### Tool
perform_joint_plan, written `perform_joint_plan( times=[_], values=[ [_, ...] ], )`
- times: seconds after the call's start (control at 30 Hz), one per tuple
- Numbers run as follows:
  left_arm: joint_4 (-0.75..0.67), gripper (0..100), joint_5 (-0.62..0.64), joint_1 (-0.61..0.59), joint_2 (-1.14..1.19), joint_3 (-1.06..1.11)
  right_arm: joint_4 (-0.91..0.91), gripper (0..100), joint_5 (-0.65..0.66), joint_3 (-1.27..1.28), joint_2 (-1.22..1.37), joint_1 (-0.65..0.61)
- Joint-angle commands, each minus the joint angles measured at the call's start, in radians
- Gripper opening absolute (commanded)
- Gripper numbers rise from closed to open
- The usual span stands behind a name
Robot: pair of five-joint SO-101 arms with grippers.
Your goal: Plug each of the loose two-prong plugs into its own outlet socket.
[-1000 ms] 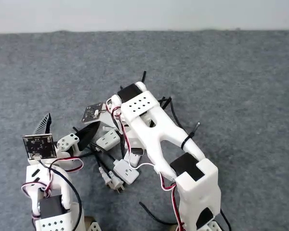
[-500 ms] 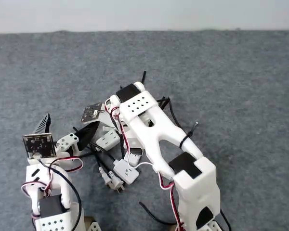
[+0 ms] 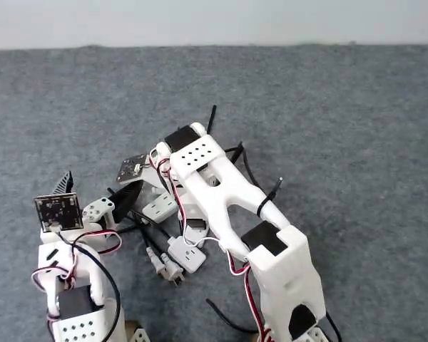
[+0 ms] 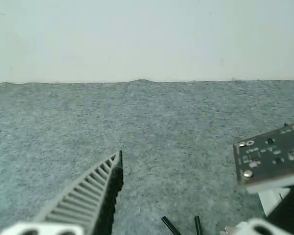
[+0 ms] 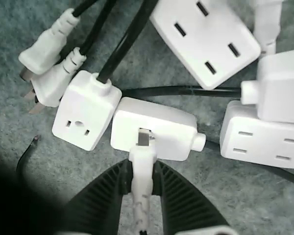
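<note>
My right gripper (image 5: 141,167) is shut on a white two-prong plug (image 5: 142,152). The plug's prongs touch the top face of a white outlet block (image 5: 159,125). Beside that block lies a white socket (image 5: 85,116) on a black cable. Two loose white plugs (image 5: 48,51) lie past the socket. In the high view my right arm (image 3: 221,187) hangs over the heap of plugs and sockets and covers its own gripper. At the near left, my left gripper (image 3: 105,179) stands wide open with nothing in it, its ribbed black finger (image 4: 90,196) above the carpet.
A wide multi-socket block (image 5: 206,41) and another white outlet (image 5: 264,142) lie close to the held plug. A socket (image 3: 187,254) and a loose plug (image 3: 165,266) lie nearer to me. Black cables (image 3: 232,153) trail over the grey carpet (image 3: 357,142).
My right arm has shifted a little to the left over the heap. The left arm has stayed where it was.
</note>
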Motion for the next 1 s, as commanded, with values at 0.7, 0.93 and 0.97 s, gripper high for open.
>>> perform_joint_plan(
  times=[0.7, 0.93, 0.97],
  values=[
    [-0.095, 44, 0.035, -0.16, -0.014, -0.082, 0.018, 0.9, -0.044, 0.018, 0.068, -0.228],
    [-0.002, 44, 0.057, -0.242, -0.014, -0.2, 0.018, 0.9, -0.051, -0.006, 0.101, -0.229],
    [0.014, 44, 0.057, -0.253, -0.014, -0.219, 0.018, 0.9, -0.052, -0.017, 0.104, -0.229]
  ],
)
